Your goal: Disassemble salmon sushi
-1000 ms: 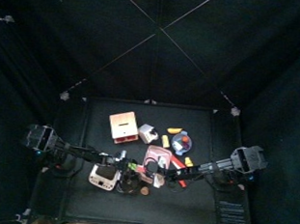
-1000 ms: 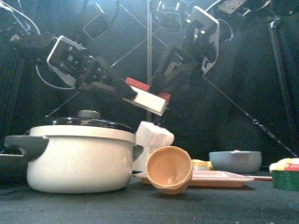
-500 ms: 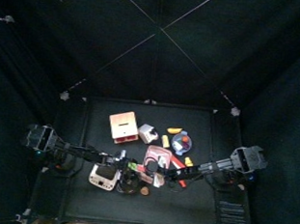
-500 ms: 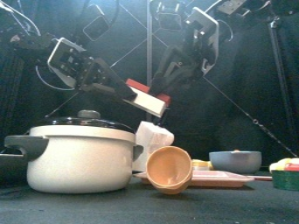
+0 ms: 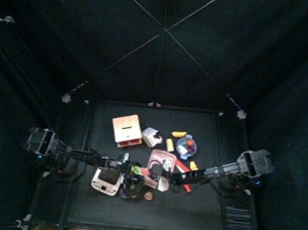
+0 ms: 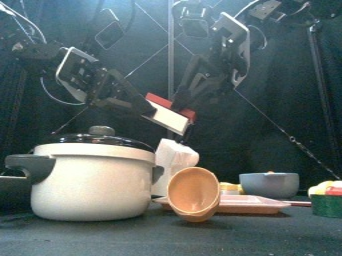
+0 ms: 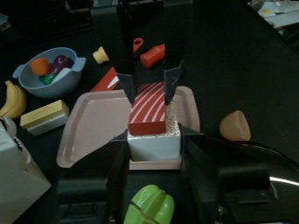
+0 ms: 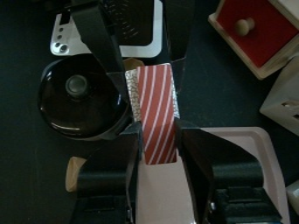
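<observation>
Two claws share one piece of salmon sushi [image 6: 170, 112], which hangs tilted in the air above the table, over the pot [image 6: 91, 180] and the pink tray [image 7: 82, 131]. The left gripper [image 7: 153, 156] is clamped wide on the white rice block [image 7: 155, 140] at the base. The right gripper [image 8: 158, 140] reaches in from the opposite side, its jaws pressed close against the long edges of the striped salmon slice [image 7: 149, 107].

Little has changed over the last second. The sushi sits at almost the same height and tilt as before, with only a slight shift in the left arm behind it. The slice still lies flush on the rice with no gap showing between them. I judge that both grips are set but the pulling apart has not begun. The next move would be to draw the two claws away from each other, and the risk is that the slice slips from the right claw's narrow hold.

Below, a bowl [image 7: 47, 70] of small toy foods and a banana [image 7: 14, 98] lie beside the tray. A tan cup [image 6: 191, 192] lies tipped beside the pot.
</observation>
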`<act>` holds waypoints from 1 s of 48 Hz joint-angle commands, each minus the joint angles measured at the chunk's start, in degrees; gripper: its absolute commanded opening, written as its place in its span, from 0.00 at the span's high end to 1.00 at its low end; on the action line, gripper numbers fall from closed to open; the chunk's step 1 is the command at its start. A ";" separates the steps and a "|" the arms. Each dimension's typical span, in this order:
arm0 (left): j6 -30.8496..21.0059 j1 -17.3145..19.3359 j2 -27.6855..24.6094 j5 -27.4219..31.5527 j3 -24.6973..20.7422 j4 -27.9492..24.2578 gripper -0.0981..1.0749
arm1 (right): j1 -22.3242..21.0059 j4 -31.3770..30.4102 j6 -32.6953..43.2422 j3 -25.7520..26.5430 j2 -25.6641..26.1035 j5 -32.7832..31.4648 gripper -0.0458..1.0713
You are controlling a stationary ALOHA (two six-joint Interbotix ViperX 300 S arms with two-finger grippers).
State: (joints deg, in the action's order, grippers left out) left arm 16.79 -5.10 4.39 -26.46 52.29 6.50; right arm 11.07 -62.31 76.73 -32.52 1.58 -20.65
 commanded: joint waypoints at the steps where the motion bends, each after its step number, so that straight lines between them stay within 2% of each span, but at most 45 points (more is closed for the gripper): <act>1: 0.00 0.09 1.05 -0.26 -0.18 0.00 0.37 | -0.09 0.26 0.09 0.26 2.29 -0.44 0.46; 48: -0.18 1.23 2.72 -0.35 2.20 0.09 0.37 | 0.35 2.37 0.00 -2.20 5.01 -2.72 0.46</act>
State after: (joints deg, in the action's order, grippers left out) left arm 16.70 -4.04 6.42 -26.37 55.11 6.59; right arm 11.51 -59.85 76.55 -35.51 4.75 -23.20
